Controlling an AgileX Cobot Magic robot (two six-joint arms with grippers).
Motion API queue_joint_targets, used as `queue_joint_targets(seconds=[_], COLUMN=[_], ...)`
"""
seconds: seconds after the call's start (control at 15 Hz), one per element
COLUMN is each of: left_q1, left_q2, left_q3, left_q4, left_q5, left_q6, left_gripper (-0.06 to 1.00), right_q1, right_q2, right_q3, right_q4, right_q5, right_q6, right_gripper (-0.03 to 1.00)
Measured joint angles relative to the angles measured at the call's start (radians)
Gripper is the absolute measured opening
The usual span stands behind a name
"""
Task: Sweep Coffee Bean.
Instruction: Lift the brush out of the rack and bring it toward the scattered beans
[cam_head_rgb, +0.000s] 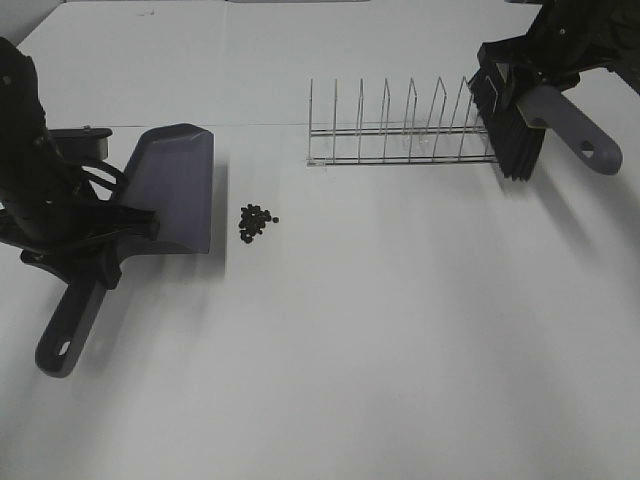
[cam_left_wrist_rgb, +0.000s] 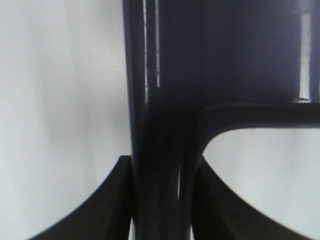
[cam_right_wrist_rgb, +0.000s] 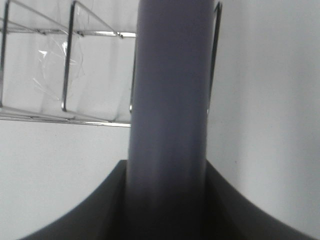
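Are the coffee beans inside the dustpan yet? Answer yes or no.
No, the coffee beans lie in a small cluster on the bare table, beside the dustpan and clear of its open edge.

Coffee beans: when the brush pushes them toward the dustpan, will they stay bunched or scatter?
The coffee beans are small, loose ovals, so they will probably roll and spread rather than move as one. The table looks smooth, so strays may run far. They look light; a gentle stroke should do.
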Motion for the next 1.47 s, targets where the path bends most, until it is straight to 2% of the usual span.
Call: queue_joint_targets(seconds=[0.2, 0.47, 0.73, 1.0, 1.2, 1.47], left_q1=[0.000, 0.000, 0.000, 0.000, 0.000, 0.000], left_q2=[0.000, 0.000, 0.000, 0.000, 0.039, 0.128], left_q3=[0.000, 0.000, 0.000, 0.000, 0.000, 0.000], left_q4=[0.000, 0.000, 0.001, 0.001, 0.001, -0.001], left_q5=[0.001, 0.001, 0.001, 0.001, 0.001, -0.035], left_q6=[0.000, 0.000, 0.000, 0.000, 0.000, 0.000], left_gripper=[0.26, 0.26, 0.26, 0.26, 0.26, 0.26], right_q1=[0.000, 0.011, 0.087, 0.197, 0.241, 0.245], right_q2=[-0.048, -0.179, -0.394, -0.425, -0.425, -0.424], right_q3=[-0.048, -0.028, 0.271, 0.503, 0.611, 0.675], right_q4=[-0.010, -0.026, -0.068, -0.117, -0.133, -0.157], right_q5=[0.008, 0.009, 0.009, 0.016, -0.074, -0.156], right_q6=[0.044, 0.053, 0.053, 0.076, 0.120, 0.155], right_gripper=[0.26, 0.26, 0.26, 0.26, 0.26, 0.26])
